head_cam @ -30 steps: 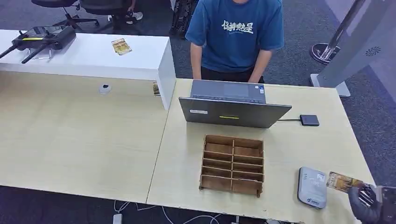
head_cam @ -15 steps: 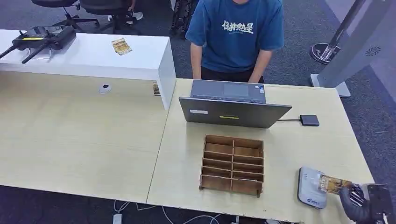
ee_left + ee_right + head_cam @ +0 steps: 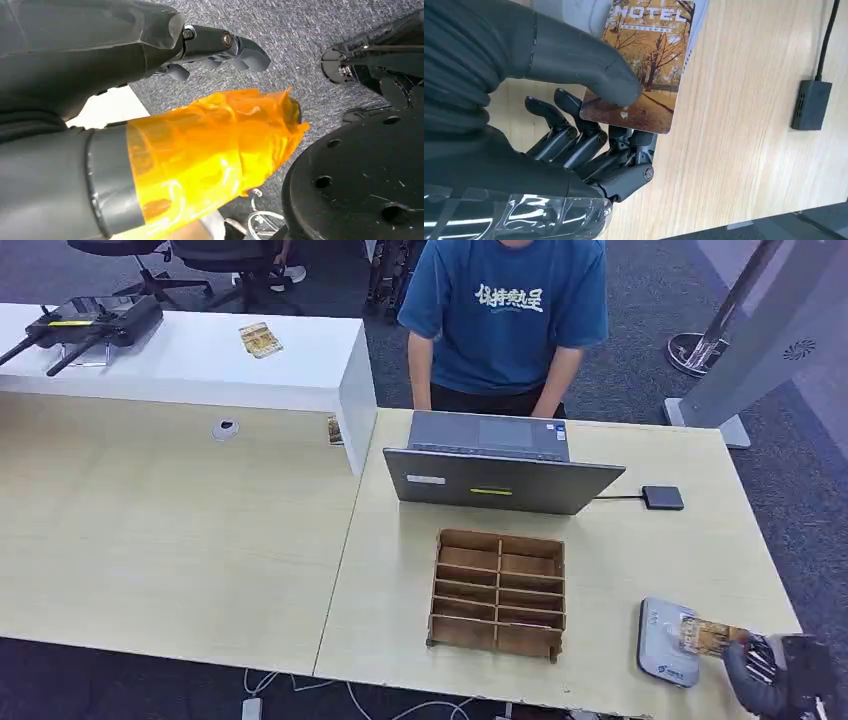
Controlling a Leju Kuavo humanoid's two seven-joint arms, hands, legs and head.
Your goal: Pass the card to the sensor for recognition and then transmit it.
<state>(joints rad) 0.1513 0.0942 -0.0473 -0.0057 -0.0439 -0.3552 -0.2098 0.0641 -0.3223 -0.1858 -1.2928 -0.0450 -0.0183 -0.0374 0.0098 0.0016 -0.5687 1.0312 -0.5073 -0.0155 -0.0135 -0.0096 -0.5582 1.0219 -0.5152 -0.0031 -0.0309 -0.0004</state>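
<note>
My right hand [image 3: 772, 670] sits at the table's near right corner and pinches a hotel card [image 3: 708, 634] printed with autumn trees. The card's far end overlaps the grey card sensor [image 3: 662, 644] lying flat on the table. In the right wrist view the thumb [image 3: 589, 67] presses on top of the card [image 3: 649, 60] while the darker fingers [image 3: 589, 145] support it from below; the sensor [image 3: 574, 12] shows under the card. My left hand [image 3: 220, 42] hangs over grey carpet, its fingers holding nothing, an orange-taped part beside it.
A wooden slotted box [image 3: 498, 592] stands left of the sensor. Behind it an open laptop [image 3: 495, 465] faces a person in a blue shirt [image 3: 505, 315]. A small black box [image 3: 663, 497] on a cable lies at the right. A white counter [image 3: 190, 360] carries another card [image 3: 259, 339].
My right hand has moved left with the card, bringing it from beside the sensor to over the sensor's right part.
</note>
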